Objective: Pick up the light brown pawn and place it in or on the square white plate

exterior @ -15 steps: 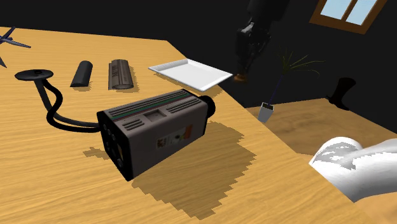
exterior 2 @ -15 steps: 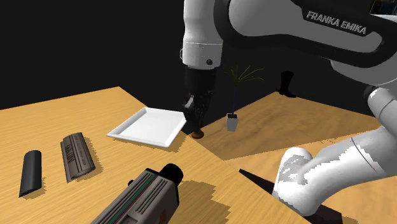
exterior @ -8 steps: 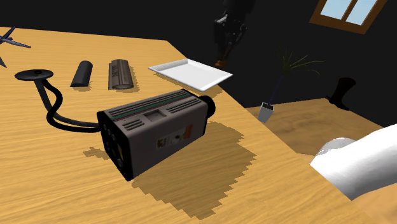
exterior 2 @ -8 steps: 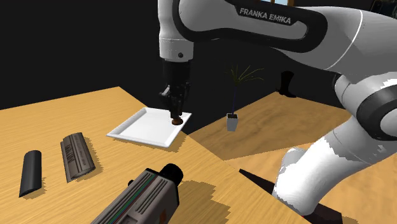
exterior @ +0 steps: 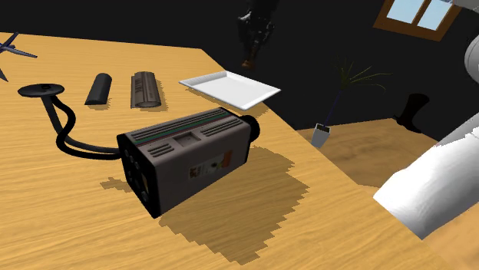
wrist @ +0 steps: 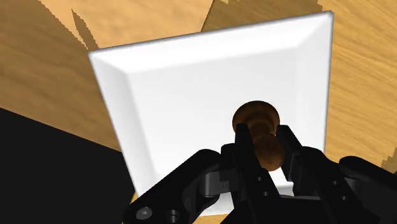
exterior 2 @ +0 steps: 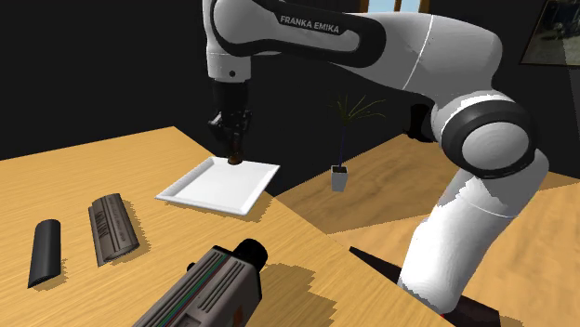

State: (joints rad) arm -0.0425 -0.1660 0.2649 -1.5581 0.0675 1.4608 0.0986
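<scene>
Black gripper clenched on a brown pawn, above the white plate, apparently not touching it, wooden table beneath

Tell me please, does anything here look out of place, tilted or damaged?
Nothing looks damaged or spilled. The square white plate lies flat, though very near the edge of the table. The pincer holds the brown pawn over it.

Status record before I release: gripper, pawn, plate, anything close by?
gripper: shut on the brown pawn
pawn position: held above the plate, inside its rim, not yet set down
plate: square, white, flat on the wooden table, near the table's edge
nearby: dark camera on the table, apart from the plate
</scene>
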